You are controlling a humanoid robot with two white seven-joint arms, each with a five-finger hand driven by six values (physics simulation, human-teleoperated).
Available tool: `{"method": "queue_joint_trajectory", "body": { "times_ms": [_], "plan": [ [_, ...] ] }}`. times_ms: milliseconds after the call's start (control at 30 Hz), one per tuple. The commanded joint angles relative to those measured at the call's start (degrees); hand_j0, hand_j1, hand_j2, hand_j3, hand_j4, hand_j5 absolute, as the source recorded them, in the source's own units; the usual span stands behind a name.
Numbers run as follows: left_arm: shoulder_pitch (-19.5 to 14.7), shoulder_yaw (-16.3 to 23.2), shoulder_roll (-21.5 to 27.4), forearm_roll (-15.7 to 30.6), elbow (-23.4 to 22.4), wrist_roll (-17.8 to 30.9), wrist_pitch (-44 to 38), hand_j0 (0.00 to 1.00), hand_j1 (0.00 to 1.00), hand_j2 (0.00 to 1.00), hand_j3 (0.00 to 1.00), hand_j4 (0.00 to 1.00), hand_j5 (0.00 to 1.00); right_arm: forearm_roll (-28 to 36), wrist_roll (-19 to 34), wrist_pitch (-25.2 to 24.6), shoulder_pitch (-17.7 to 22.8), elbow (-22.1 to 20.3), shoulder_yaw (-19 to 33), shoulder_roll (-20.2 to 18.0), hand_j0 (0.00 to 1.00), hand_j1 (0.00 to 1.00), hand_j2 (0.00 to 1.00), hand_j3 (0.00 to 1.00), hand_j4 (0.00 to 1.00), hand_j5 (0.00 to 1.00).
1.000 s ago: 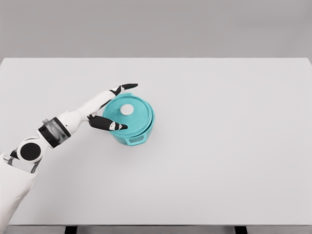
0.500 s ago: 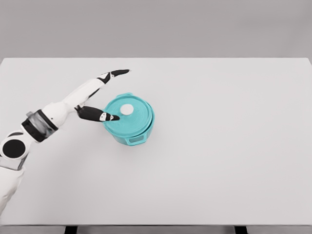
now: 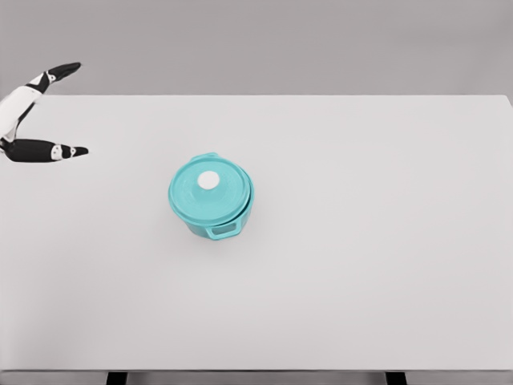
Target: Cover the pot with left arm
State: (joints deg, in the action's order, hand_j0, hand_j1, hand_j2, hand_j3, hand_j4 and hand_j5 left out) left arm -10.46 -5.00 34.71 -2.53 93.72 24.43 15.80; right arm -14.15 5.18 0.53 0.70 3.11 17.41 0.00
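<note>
A teal pot (image 3: 216, 223) stands left of the table's middle, with a handle facing the front. Its teal lid (image 3: 210, 191) with a white knob (image 3: 209, 181) rests on top of it, sitting slightly off toward the left. My left hand (image 3: 70, 111) is far off at the picture's left edge, above the table's back left corner, fingers spread wide and holding nothing. Only the hand's fingers and part of the palm show; the arm is out of frame. The right arm is out of sight.
The white table (image 3: 361, 241) spans the whole view, its back edge near the top and its front edge near the bottom. A grey wall lies behind it.
My left hand has drawn back from the pot, up and to the left, to the frame's edge. The lid stays on the pot, unmoved.
</note>
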Motion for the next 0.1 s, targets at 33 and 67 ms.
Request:
{"method": "queue_joint_trajectory", "body": {
  "times_ms": [33,67],
  "plan": [
    [0.17,-0.28,0.09,0.16,-0.12,-0.08,-0.07,1.00,1.00,1.00,1.00,1.00,1.00,0.00,0.01,0.00,0.00,-0.03,0.00,0.00,1.00,1.00,1.00,1.00,1.00,1.00],
    [0.44,-0.28,0.09,0.16,0.05,0.00,-0.16,1.00,1.00,1.00,1.00,1.00,1.00,0.00,0.01,0.00,-0.09,0.06,0.00,0.00,1.00,1.00,1.00,1.00,1.00,1.00]
  ]
}}
